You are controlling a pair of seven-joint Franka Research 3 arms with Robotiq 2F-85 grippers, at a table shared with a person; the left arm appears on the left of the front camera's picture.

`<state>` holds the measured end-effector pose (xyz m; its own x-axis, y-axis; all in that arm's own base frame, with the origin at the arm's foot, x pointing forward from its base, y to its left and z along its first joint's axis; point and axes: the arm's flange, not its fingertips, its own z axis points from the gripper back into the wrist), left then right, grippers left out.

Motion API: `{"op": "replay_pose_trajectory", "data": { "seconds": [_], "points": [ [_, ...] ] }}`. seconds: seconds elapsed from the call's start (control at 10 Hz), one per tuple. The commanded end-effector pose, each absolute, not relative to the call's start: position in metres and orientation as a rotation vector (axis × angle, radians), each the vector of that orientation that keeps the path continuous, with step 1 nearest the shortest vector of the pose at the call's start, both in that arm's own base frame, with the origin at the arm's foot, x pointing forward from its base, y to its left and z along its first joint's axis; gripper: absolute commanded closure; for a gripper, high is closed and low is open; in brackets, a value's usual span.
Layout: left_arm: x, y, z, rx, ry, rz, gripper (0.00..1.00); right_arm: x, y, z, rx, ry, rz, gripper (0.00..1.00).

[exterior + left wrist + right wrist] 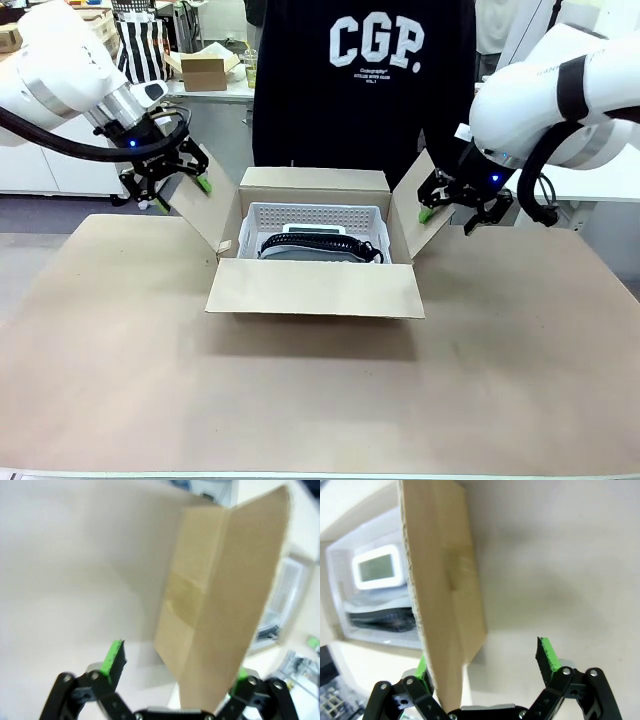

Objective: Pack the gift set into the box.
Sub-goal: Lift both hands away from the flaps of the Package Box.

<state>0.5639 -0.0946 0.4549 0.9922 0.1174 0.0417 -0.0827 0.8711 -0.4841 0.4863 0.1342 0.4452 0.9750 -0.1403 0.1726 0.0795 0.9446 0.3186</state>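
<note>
- The big brown cardboard box [315,290] sits mid-table, its long side running left to right. The gift set [310,247] in a white basket lies inside.
- The left gripper [185,192] is wide open, with the left flap [205,218] between its fingers.
- The right gripper [447,218] is wide open, with the right flap [410,222] between its fingers.
- I think both flaps need to fold in toward the middle next.

Gift set [318,247]: near part hidden behind the box [315,290] near flap; markings too small to tell.
Left gripper [177,666]: one green pad [241,674] mostly behind the left flap [220,595]; picture blurred.
Right gripper [485,660]: one pad [421,666] partly behind the right flap [442,595].
</note>
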Motion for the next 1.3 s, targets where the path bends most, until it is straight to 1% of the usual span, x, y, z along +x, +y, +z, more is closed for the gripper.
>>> {"op": "replay_pose_trajectory", "data": {
  "seconds": [0.0,0.1,0.2,0.3,0.5,0.6,0.7,0.8,1.2],
  "points": [
    [0.524,-0.075,0.537,-0.773,-0.121,-0.023,0.0,0.471,0.088,0.511,0.571,-0.195,-0.091,0.0],
    [0.502,-0.059,0.56,-0.871,-0.151,-0.046,0.0,0.451,0.062,0.541,0.703,-0.19,-0.125,0.0],
    [0.483,-0.041,0.57,-0.994,-0.119,-0.079,0.0,0.433,0.039,0.56,0.849,-0.168,-0.166,0.0],
    [0.468,-0.021,0.572,-1.17,-0.088,-0.096,0.0,0.411,0.014,0.568,1.0,-0.141,-0.202,0.0],
    [0.463,0.006,0.549,-1.371,-0.037,-0.09,0.0,0.385,-0.025,0.552,1.264,-0.136,-0.232,0.0],
    [0.467,0.015,0.529,-1.463,-0.014,-0.068,0.0,0.38,-0.038,0.536,1.346,-0.135,-0.246,0.0],
    [0.473,0.028,0.509,-1.489,-0.022,0.034,0.0,0.385,-0.04,0.519,1.336,-0.127,-0.326,0.0],
    [0.451,0.016,0.556,-1.394,-0.071,-0.088,0.0,0.376,-0.034,0.568,1.262,-0.135,-0.244,0.0],
    [0.451,0.016,0.556,-1.394,-0.071,-0.088,0.0,0.376,-0.034,0.568,1.262,-0.135,-0.244,0.0]
  ]
}}
